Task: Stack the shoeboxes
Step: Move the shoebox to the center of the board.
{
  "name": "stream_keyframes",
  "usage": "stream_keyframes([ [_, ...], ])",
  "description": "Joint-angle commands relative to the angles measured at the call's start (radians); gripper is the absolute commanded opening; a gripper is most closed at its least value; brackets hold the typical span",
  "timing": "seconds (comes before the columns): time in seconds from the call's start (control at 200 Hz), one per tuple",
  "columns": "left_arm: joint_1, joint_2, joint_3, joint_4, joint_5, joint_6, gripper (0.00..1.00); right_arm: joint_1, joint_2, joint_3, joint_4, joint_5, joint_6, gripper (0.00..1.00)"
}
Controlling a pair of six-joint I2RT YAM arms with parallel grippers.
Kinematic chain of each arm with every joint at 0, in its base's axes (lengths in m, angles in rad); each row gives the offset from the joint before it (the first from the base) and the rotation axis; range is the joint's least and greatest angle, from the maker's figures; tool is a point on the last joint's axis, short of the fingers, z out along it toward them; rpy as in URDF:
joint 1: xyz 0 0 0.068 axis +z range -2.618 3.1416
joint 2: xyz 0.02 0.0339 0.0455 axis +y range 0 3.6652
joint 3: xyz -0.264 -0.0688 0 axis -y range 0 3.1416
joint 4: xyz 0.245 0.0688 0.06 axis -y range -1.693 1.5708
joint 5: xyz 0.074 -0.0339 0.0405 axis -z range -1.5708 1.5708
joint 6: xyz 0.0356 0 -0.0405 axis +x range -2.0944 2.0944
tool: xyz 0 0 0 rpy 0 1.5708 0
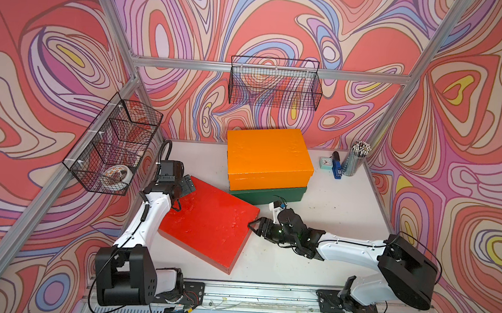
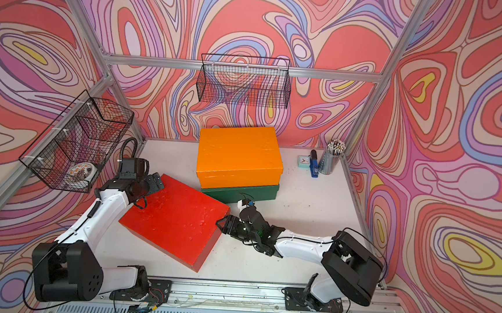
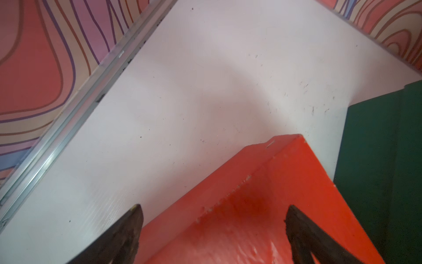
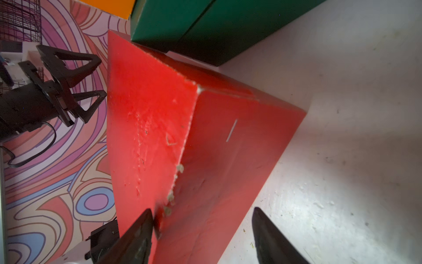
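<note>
1. Boxes: red box (image 1: 208, 223) lies at seven o'clock of orange box (image 1: 268, 155) on green box (image 1: 271, 193).
2. My right gripper (image 1: 252, 226) and left gripper (image 1: 189, 185) stand open at its corners, holding nothing.
3. Squeeze evenly, lift level.

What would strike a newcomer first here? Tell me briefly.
The orange box sits on the green box at the back of the table. In front, the red box lies askew, with the left gripper and right gripper open at two corners.
</note>
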Motion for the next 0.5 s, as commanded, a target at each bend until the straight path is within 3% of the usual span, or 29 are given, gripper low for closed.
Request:
stream_keyframes([
  [0.0,0.01,0.042,-0.002,0.01,0.021,0.0,0.96,-0.009,-0.003,0.022,-0.128,0.045,-0.043,0.69],
  [0.155,0.019,0.085,-0.007,-0.001,0.057,-0.015,0.94,-0.009,0.011,0.036,-0.136,0.042,-0.045,0.68],
  [0.285,0.019,0.067,-0.06,0.012,0.176,-0.037,0.94,-0.019,0.013,0.037,-0.15,0.042,-0.053,0.66],
  [0.496,0.019,-0.108,-0.256,0.053,0.349,-0.102,0.93,-0.092,-0.032,0.004,-0.166,-0.006,-0.066,0.64],
])
